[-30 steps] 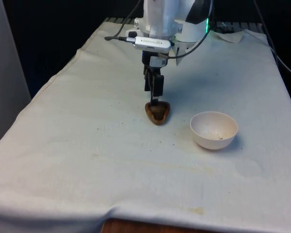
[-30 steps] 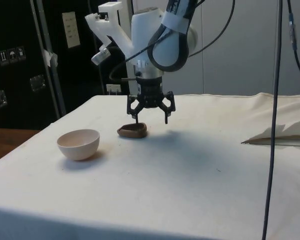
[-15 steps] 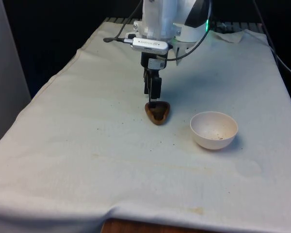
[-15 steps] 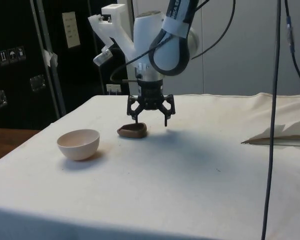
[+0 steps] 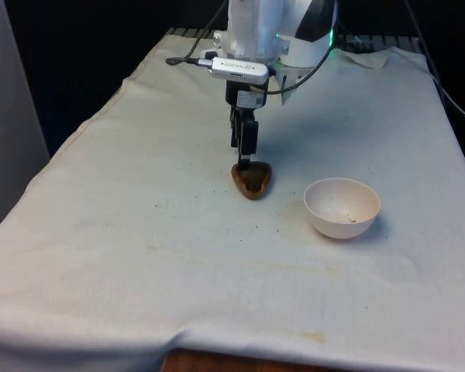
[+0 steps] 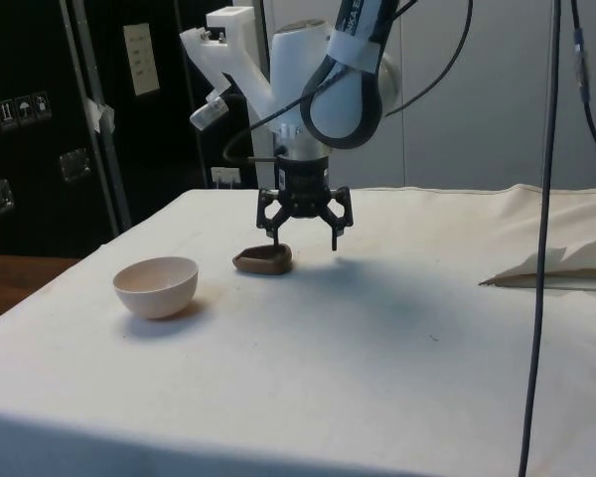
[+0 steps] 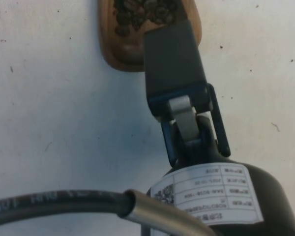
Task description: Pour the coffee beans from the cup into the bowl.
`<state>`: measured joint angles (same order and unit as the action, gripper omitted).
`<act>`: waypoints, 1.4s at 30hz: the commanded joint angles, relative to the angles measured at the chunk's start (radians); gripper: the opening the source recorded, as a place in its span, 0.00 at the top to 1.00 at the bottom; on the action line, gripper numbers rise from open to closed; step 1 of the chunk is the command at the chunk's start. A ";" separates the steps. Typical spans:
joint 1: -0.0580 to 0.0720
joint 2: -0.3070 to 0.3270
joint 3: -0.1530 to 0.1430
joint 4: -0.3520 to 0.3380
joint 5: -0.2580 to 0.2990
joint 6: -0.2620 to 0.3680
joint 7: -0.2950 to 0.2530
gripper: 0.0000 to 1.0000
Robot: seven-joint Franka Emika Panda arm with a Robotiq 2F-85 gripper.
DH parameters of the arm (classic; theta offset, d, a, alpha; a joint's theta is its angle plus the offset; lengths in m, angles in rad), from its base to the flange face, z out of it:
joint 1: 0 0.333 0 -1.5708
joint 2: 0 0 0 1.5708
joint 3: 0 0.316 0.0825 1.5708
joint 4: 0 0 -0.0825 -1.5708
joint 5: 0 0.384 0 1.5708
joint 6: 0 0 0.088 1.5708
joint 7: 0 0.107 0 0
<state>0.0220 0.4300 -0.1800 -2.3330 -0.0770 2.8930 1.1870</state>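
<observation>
On the surface (image 5: 139, 232) your released tool (image 6: 303, 231) straddles the cup's (image 5: 252, 180) rim, beans unpoured, bowl (image 5: 342, 207) nearly empty: grasp, carry and tip remain.

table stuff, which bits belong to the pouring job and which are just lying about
For the job:
- brown wooden cup with coffee beans inside
- white bowl, to the front view's right of the cup
- gripper, fingers open over the cup

Lying about:
- folded white cloth at the table's edge
- hanging black cable
</observation>
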 commanded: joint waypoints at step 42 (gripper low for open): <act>0.004 -0.001 -0.001 0.001 0.001 -0.003 0.016 1.00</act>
<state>0.0240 0.4280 -0.1790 -2.3310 -0.0770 2.8880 1.1980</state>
